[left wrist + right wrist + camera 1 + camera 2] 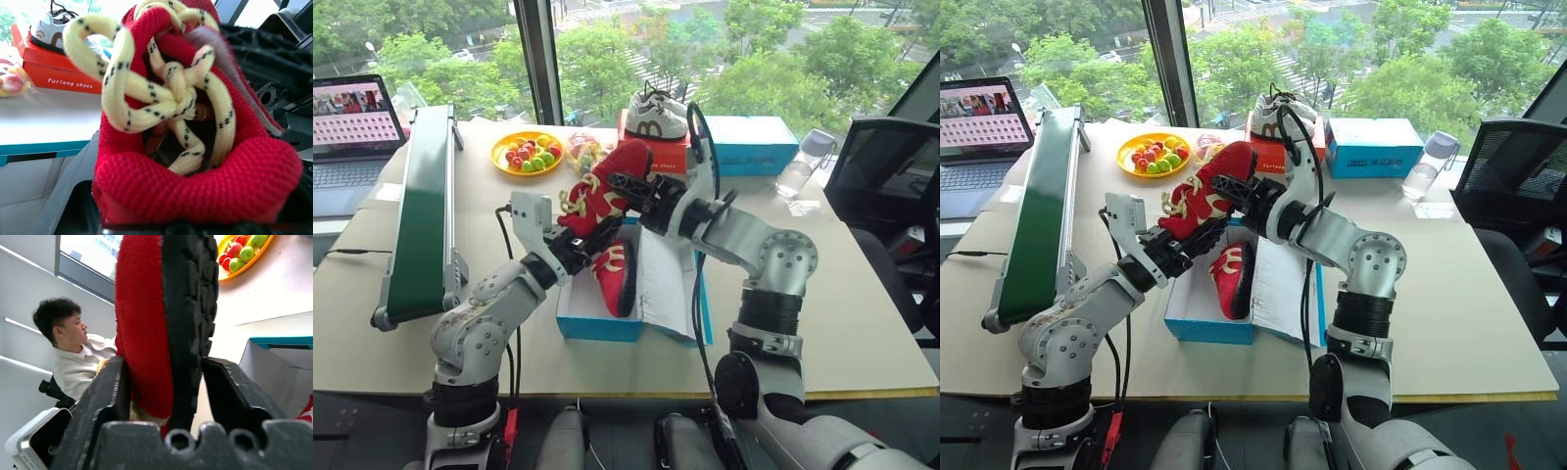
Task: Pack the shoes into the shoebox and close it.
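Above the shoebox, both claws clasp one red shoe.

**Table and what sits on it**

Pale wooden table by the window. Open blue shoebox near the front edge, centre. Green conveyor unit along the left side; laptop at the far left corner. Far side: yellow fruit plate, a bagged item just beside it, red shoebox, blue box. Clear bottle stands far right.
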